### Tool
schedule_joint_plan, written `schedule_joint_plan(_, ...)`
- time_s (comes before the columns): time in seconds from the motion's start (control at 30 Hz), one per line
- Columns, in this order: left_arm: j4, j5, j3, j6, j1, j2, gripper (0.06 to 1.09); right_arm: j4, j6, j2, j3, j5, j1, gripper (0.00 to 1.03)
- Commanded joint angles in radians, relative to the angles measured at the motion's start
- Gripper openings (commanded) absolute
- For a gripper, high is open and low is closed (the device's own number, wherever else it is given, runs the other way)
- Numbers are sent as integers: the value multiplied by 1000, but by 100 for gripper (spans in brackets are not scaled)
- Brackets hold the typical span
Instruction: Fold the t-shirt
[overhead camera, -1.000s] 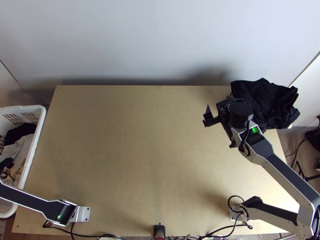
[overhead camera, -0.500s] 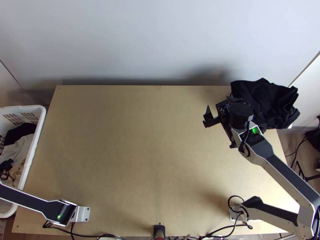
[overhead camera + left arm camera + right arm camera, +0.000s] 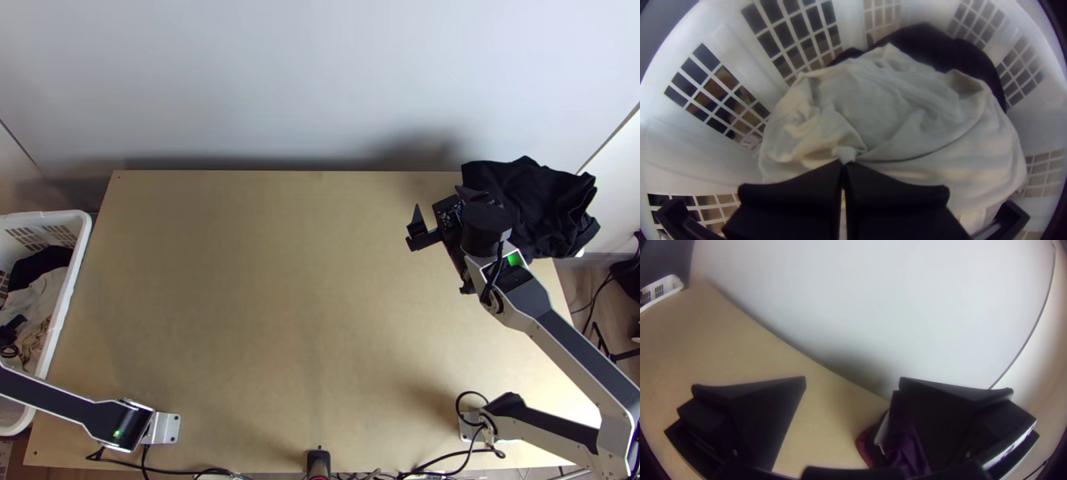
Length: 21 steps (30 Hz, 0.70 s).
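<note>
a big, plain, pale wall (image 3: 280,80) stands behind the flat, light brown wood table (image 3: 280,304). at each side, a thin dark line runs down where the big wall meets 1 more wall, so there is a left side wall (image 3: 16,176) and a right side wall (image 3: 616,192). light makes the big wall look bright, and a soft gray shadow (image 3: 408,152) sits low on it, near the table's far edge. past the table's right edge is a brown floor (image 3: 570,280), with thin black wires (image 3: 594,298) near the right side.
</note>
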Motion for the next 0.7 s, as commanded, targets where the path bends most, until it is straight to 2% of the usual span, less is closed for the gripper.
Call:
schedule_joint_plan(0.0, -13, 11, 14, -44, 8, -106, 10, 2, -2, 1, 1, 3, 5, 97)
schedule_joint_plan(0.13, -108, 85, 22, -72, 2, -260, 10, 2, -1, 5, -2, 3, 12, 97)
schedule_joint_plan(0.37, -237, 159, 56, -79, -53, -484, 10, 17, -5, 4, -1, 4, 16, 97)
schedule_joint_plan(0.67, -444, 183, 29, -81, -232, -749, 10, 17, -21, -42, -14, 8, 12, 97)
